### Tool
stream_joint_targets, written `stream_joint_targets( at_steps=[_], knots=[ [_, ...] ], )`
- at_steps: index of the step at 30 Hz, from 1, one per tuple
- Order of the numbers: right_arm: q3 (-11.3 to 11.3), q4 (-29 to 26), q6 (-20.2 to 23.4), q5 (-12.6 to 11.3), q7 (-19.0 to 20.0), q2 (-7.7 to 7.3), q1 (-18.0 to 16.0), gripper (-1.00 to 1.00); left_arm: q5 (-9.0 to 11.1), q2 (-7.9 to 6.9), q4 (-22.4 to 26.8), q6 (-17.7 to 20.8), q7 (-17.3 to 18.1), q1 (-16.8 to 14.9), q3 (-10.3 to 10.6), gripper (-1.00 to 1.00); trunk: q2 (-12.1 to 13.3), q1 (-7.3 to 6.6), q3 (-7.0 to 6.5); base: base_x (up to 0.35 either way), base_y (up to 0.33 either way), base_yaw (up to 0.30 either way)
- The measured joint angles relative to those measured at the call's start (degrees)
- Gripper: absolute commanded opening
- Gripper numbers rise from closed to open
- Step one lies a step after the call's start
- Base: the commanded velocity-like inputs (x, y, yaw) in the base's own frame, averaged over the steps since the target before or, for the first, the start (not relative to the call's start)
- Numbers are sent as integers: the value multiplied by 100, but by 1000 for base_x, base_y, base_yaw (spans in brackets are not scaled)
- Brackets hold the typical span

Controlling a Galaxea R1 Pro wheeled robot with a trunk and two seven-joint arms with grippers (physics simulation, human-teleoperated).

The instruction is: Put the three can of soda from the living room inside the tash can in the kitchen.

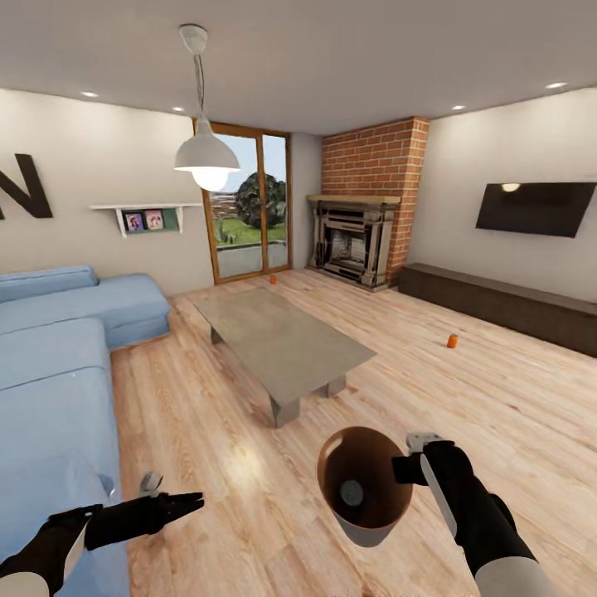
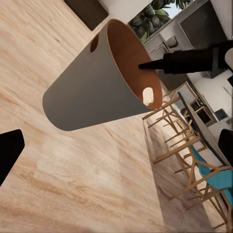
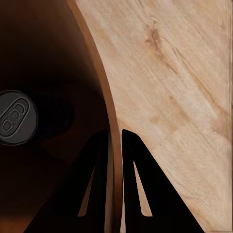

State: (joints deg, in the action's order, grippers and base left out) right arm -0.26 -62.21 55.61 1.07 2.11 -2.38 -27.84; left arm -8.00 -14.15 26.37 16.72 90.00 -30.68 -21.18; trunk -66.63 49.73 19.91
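Trash can (image 1: 365,489): round, tapered, grey outside, copper-brown inside, cut-out handle holes near the rim. Held off the wood floor (image 1: 464,390), in front of the robot. Right gripper (image 3: 114,141) clamped on its rim, 1 finger inside, 1 outside.

1 soda can (image 1: 351,493) lies at the bottom, silvery top up. 2 orange cans on the floor: 1 (image 1: 452,341) right of the coffee table (image 1: 282,336), 1 (image 1: 273,280) far off, near the glass door (image 1: 249,203).

Left gripper (image 1: 186,502) holds nothing, fingers wide open; beside the blue sofa (image 1: 58,373).

Left wrist view: the can's (image 2: 92,92) outer wall, wooden chairs (image 2: 194,160) beyond. Right wrist view: the soda can's (image 3: 17,118) pull-tab top.
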Motion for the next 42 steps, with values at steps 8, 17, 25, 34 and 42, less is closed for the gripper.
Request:
stream_joint_targets(
  at_steps=[8,17,25,34,42],
  knots=[
    [0,0,2,0,0,0,0,-100,0,0,0,0,0,0,0,100,0,0,0,0,0,-299],
    [-1,0,1,1,0,0,0,-100,0,0,0,0,0,0,0,100,0,0,0,0,0,-299],
    [0,4,0,0,0,0,0,-100,0,0,0,3,0,0,0,100,0,0,0,11,-2,-299],
    [-1,9,-1,73,-6,-1,0,-100,0,0,0,7,0,0,0,100,0,0,0,227,-146,-210],
    [0,11,-3,28,-3,0,0,-100,0,0,0,7,0,0,0,100,0,0,0,291,-234,-16]
  ],
)
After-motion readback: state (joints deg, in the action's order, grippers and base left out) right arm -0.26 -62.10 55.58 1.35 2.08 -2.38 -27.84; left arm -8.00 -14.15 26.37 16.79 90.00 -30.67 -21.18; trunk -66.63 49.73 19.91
